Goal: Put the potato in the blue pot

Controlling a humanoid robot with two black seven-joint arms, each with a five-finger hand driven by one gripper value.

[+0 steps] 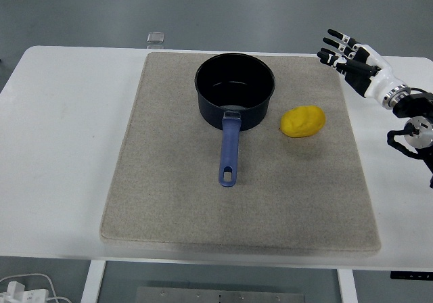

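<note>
The potato [302, 121] lies on the mat [169, 201] at the blue pot [235, 90]'s 4 o'clock, just beside its wall, untouched. Being rounded, it could roll off under a glancing, off-centre grasp. The right hand [357, 63] hovers at the potato's 2 o'clock, well apart above the tabletop [61, 147], fingers [336, 42] spread and released, pointing toward 10 o'clock.

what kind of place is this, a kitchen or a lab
Probably a robot lab or test bench, not a kitchen: a plain white table over a grey floor, a mat holding only a pot and potato, and a robot hand.
</note>
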